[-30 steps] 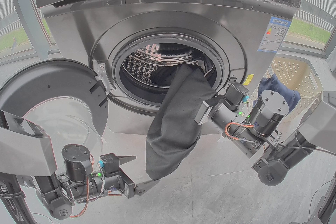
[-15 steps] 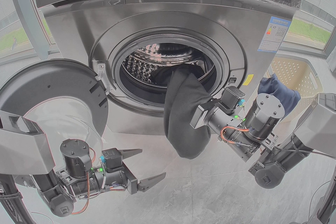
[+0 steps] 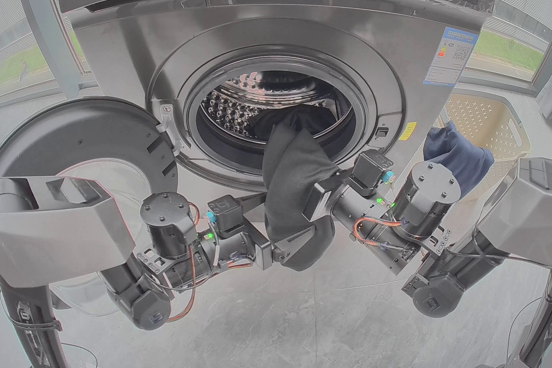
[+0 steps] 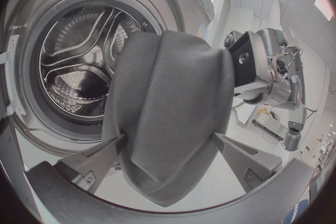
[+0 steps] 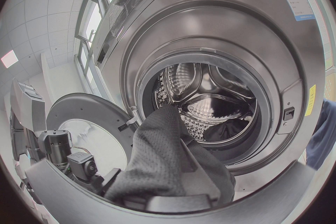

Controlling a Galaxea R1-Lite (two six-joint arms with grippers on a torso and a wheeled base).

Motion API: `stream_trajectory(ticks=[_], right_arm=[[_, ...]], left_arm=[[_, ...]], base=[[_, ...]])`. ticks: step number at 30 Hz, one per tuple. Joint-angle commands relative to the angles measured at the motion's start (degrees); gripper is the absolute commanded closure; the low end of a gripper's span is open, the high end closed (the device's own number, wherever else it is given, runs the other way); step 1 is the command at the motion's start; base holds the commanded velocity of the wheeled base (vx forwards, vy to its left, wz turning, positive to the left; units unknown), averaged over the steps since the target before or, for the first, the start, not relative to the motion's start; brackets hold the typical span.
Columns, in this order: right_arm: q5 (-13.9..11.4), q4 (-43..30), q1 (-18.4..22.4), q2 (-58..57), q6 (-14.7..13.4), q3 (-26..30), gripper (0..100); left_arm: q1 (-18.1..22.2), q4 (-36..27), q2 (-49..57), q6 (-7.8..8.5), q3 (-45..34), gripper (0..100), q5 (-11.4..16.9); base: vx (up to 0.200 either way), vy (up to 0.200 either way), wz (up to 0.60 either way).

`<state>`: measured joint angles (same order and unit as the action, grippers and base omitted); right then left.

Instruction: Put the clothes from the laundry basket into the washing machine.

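A black garment (image 3: pixel 290 179) hangs out of the washing machine's drum (image 3: pixel 253 99) over the front rim, its top end inside. My right gripper (image 3: pixel 313 196) is at the garment's right side, wrapped in the cloth (image 5: pixel 164 158) and shut on it. My left gripper (image 3: pixel 287 228) is open at the garment's bunched lower end, with one fingertip (image 4: pixel 117 140) on each side of the cloth (image 4: pixel 168 105). Beside the machine on the right, the beige laundry basket (image 3: pixel 494 122) holds a navy garment (image 3: pixel 460 153).
The round door (image 3: pixel 86 150) stands swung open at the left, just behind my left arm. More dark cloth (image 5: pixel 227 128) lies at the bottom of the drum. Grey tiled floor (image 3: pixel 345 306) lies below the opening.
My left arm rose and moved right from the floor area to the garment's lower end, fingers now straddling it. The hanging part has bunched up shorter. My right gripper shifted slightly left and down.
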<state>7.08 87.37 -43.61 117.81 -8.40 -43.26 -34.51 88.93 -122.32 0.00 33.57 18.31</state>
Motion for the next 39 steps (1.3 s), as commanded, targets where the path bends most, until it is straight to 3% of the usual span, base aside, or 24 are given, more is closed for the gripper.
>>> stream_trajectory(ticks=[1, 14, 18, 24, 25, 32, 39], right_arm=[[0.0, 0.1, -0.4, 0.4, 0.0, -0.2, 100], [0.1, 0.2, -4.6, -0.3, -0.4, 1.7, 100], [0.1, 0.3, -4.9, -0.3, -0.4, 1.7, 100], [0.1, 0.3, -4.9, -0.3, -0.4, 1.7, 100], [0.2, 0.3, -4.8, -0.3, -0.4, 1.7, 100], [0.2, 0.3, -3.0, -1.9, -0.6, 2.7, 100], [0.2, -0.1, 4.1, -3.3, -0.8, 5.0, 100]], left_arm=[[-0.6, 0.0, -3.9, -0.79, 4.0, 0, -0.2], [1.1, -0.1, -10.0, -0.70, 10.3, 0, -1.3], [2.1, 0.0, -12.0, -0.62, 13.0, 0, -3.8], [3.0, 0.0, -12.7, -0.53, 14.9, 0, -5.0], [3.2, 0.0, -12.7, -0.44, 15.0, 100, -5.4], [4.7, 0.0, -12.2, -0.79, 17.1, 100, -7.9], [5.9, 0.0, -8.5, -2.29, 16.3, 100, -8.5]], base=[[0.000, 0.000, 0.00], [0.000, 0.000, 0.00], [0.000, 0.000, 0.00], [0.000, 0.000, 0.00], [0.000, 0.000, 0.00], [0.000, 0.000, 0.00], [0.000, 0.000, 0.00]])
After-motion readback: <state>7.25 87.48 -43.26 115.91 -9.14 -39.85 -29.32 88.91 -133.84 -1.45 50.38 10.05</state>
